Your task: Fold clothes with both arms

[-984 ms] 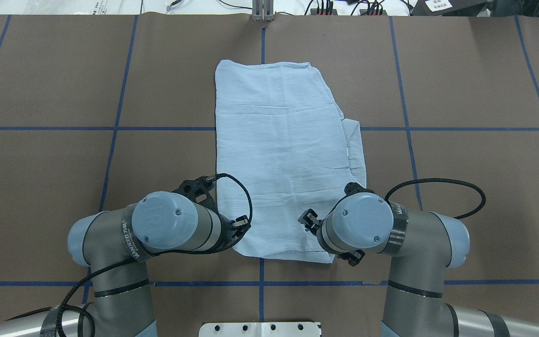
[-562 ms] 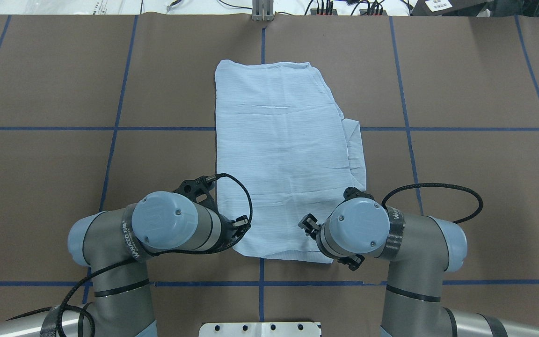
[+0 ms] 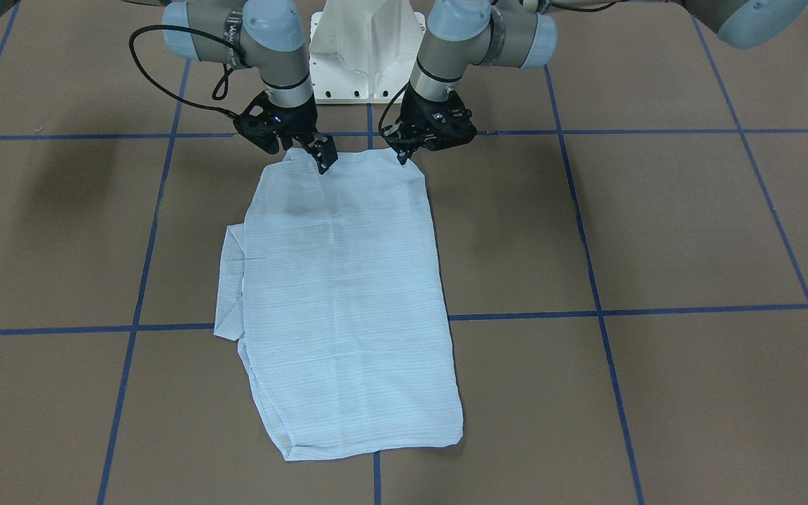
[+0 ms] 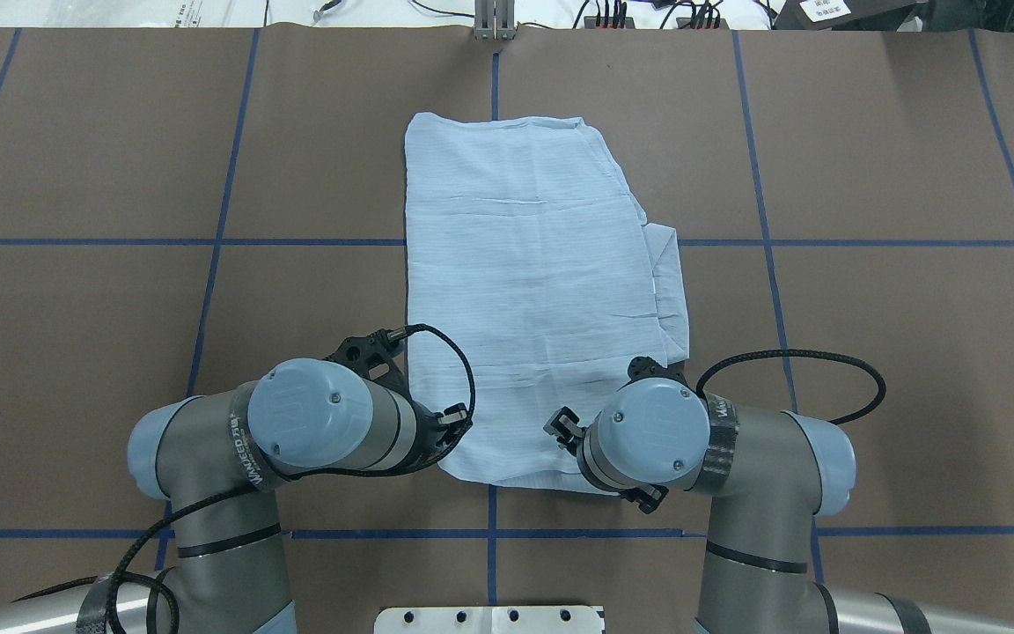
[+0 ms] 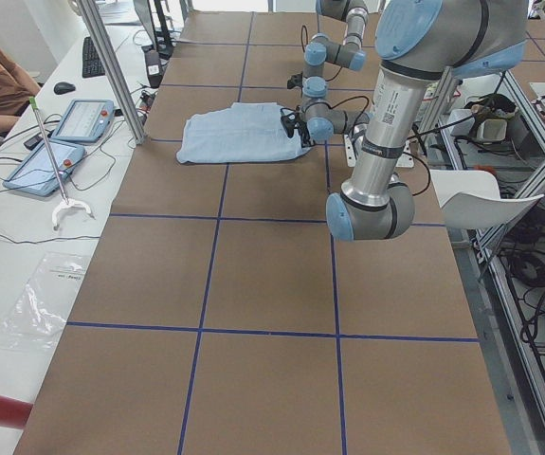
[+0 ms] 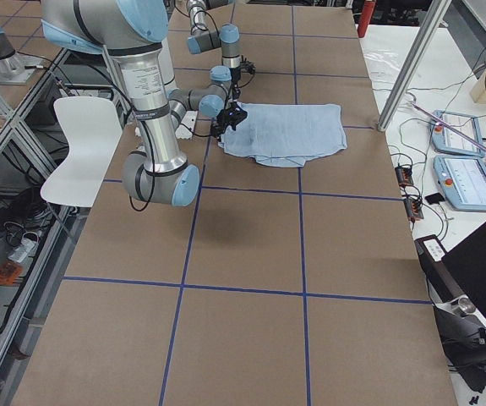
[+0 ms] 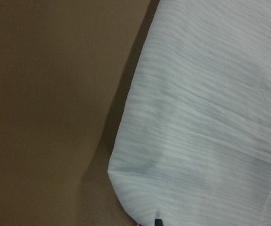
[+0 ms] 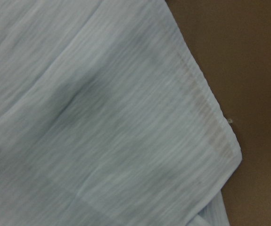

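Shirt (image 4: 525, 264) lies, near edge beneath right gripper (image 3: 299, 151), jaws apart, and left gripper (image 3: 425, 140), state unclear.

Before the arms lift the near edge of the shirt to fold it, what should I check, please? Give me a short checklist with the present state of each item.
1. Shirt lies flat as one long rectangle: ok.
2. Left claw is at its near corner of the shirt: ok.
3. Right claw is at the other near corner: not ok. It stands over the near edge, inward of that corner.
4. Each claw has cloth between its fingers: not ok for the right, which is open; cannot tell for the left.
5. Side edges are even: not ok. A folded flap sticks out on the robot's right side.
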### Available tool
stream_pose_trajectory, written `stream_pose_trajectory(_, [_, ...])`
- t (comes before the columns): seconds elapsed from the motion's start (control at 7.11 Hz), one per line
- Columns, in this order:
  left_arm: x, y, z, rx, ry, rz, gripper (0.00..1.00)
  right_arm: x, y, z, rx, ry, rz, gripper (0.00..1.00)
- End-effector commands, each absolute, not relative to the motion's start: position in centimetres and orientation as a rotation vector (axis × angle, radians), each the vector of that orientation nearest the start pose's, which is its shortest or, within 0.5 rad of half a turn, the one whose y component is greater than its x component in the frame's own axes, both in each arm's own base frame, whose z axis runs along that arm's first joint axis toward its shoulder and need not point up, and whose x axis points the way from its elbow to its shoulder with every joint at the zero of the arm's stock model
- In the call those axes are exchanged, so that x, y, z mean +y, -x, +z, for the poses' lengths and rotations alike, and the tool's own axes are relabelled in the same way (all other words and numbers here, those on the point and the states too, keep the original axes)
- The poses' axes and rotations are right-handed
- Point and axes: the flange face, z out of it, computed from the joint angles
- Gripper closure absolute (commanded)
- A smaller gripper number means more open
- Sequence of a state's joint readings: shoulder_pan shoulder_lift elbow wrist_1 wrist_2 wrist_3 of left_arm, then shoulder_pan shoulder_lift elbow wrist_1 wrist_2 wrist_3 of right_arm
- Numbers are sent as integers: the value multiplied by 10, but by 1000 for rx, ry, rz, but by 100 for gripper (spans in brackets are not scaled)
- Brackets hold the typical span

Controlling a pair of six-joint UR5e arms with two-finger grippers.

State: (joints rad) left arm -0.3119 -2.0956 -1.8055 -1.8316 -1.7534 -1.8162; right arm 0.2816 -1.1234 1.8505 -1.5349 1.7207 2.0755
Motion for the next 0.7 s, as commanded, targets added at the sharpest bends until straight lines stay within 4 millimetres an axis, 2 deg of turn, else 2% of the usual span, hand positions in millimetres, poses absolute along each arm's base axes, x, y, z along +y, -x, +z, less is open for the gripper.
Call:
stream_pose_trajectory(0.0, [-304, -568, 224, 1034, 133, -412, 100, -288, 567, 299, -731, 219, 697, 0])
stream_pose_trajectory(0.56, [-304, -568, 223, 1036, 132, -413, 100, -286, 562, 302, -730, 219, 697, 0])
